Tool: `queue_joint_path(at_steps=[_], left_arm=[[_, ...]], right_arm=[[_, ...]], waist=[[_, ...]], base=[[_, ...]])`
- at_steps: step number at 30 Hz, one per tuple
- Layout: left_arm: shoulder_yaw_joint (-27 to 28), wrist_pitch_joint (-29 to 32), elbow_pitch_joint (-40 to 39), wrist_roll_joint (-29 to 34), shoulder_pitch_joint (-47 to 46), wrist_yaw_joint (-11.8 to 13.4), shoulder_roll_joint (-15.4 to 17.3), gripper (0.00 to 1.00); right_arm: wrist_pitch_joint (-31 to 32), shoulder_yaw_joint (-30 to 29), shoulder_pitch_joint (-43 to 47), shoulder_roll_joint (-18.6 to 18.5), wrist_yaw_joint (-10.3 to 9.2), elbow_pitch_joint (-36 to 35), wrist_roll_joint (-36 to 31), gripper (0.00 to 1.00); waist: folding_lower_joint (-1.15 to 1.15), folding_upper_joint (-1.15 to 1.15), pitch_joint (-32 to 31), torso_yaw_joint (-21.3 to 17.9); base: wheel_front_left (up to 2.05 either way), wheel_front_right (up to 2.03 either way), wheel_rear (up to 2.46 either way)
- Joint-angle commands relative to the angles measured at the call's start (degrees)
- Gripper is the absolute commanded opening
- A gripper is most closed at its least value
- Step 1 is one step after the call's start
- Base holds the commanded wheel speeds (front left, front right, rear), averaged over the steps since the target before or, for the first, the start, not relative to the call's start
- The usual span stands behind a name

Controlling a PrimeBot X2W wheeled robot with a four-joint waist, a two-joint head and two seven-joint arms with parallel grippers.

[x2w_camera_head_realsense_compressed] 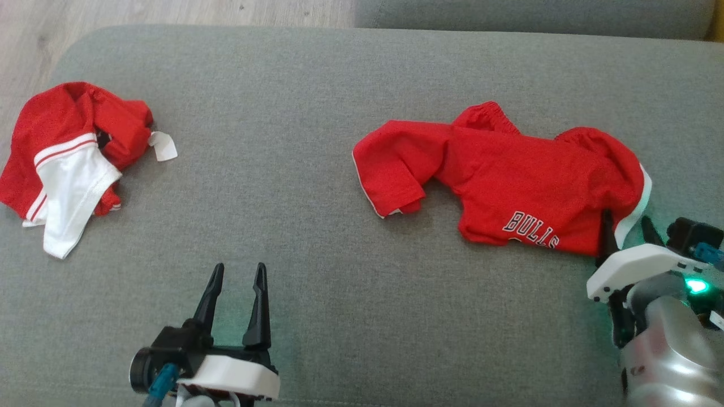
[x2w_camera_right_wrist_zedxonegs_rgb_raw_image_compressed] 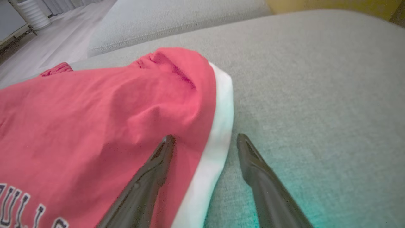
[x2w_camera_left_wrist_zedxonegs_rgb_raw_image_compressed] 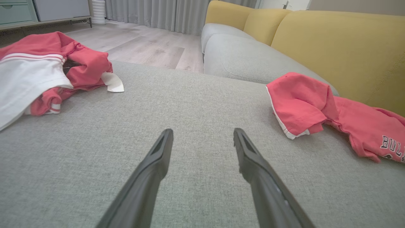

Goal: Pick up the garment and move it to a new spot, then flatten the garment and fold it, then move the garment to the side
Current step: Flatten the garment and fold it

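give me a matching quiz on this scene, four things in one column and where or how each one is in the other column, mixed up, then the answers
Things
1. BULLS garment
2. red and white garment
3. left gripper
4. right gripper

Place or state
A. bunched up at the left end of the cushion
B. open over bare grey fabric
C. open, fingers either side of a white hem
D. lying on the right, lettering showing

Pairs: 1-D, 2-A, 3-B, 4-C
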Motion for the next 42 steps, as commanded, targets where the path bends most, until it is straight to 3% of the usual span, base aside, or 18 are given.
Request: queue_joint_path(at_steps=[1, 2, 3, 5, 6, 14, 22, 31, 35, 39, 42], left_arm=[[1.24, -0.55, -1.43, -0.18, -2.26, 0.13, -0.09, 1.00], [1.17, -0.55, -1.34, -0.17, -2.22, 0.15, -0.09, 1.00], [1.14, -0.55, -1.26, -0.18, -2.16, 0.17, -0.09, 1.00], [1.12, -0.55, -1.13, -0.17, -2.04, 0.20, -0.09, 1.00], [1.11, -0.55, -1.12, -0.13, -1.99, 0.24, -0.09, 1.00], [1.54, -0.55, -1.06, 0.27, -1.31, 0.22, -0.09, 1.00], [1.57, -0.55, -1.03, 0.33, -0.66, 0.15, -0.09, 1.00], [1.80, -0.55, -0.94, 0.43, 0.34, 0.18, -0.09, 1.00], [1.46, -0.55, -0.96, 0.43, 0.56, 0.14, -0.09, 1.00], [1.44, -0.55, -1.09, 0.44, 1.13, 0.25, -0.09, 1.00], [1.54, -0.55, -1.11, 0.45, 1.48, 0.31, -0.09, 1.00]], right_arm=[[0.52, 1.34, -1.89, -0.68, 0.44, -0.11, 1.21, 1.00], [1.05, 1.50, -2.37, -0.66, 0.44, 1.02, 2.13, 0.85], [1.69, 1.72, -2.77, -0.64, 0.44, 2.13, 3.16, 0.62], [2.50, 2.65, -3.39, -0.62, 0.44, 3.86, 5.15, 0.28], [2.29, 3.35, -3.62, -0.74, 0.44, 4.28, 5.89, 0.00], [-2.26, 9.17, -4.98, -2.38, 0.44, 4.13, 9.76, 0.00], [-5.41, 18.59, -7.87, -2.19, 0.44, -2.71, 11.28, 0.00], [-1.76, 43.81, -7.52, -0.09, 0.44, -6.82, 13.18, 0.00], [0.20, 56.47, -5.45, -0.03, 0.44, -8.95, 19.11, 0.00], [1.65, 64.56, -4.08, -0.02, 0.44, -9.94, 23.12, 0.00], [2.08, 67.38, -3.43, -0.02, 0.44, -10.11, 24.63, 0.00]], waist=[[-0.01, 0.00, -0.25, -0.10], [-0.01, 0.00, -0.43, -0.18], [-0.01, 0.00, -0.64, -0.28], [-0.01, 0.00, -1.09, -0.51], [-0.01, 0.00, -1.27, -0.65], [-0.01, 0.00, -2.87, -2.23], [-0.01, 0.00, -4.93, -2.79], [-0.01, 0.00, -7.11, -0.20], [-0.01, 0.00, -7.38, 1.91], [-0.01, 0.00, -7.52, 3.61], [-0.01, 0.00, -7.66, 4.21]], base=[[0.00, 0.00, 0.00], [0.00, 0.00, 0.00], [0.00, 0.00, 0.00], [0.00, 0.00, 0.00], [0.00, 0.00, 0.00], [0.00, 0.00, 0.00], [0.00, 0.00, 0.00], [0.00, 0.00, 0.00], [0.00, 0.00, 0.00], [0.00, 0.00, 0.00], [0.00, 0.00, 0.00]])
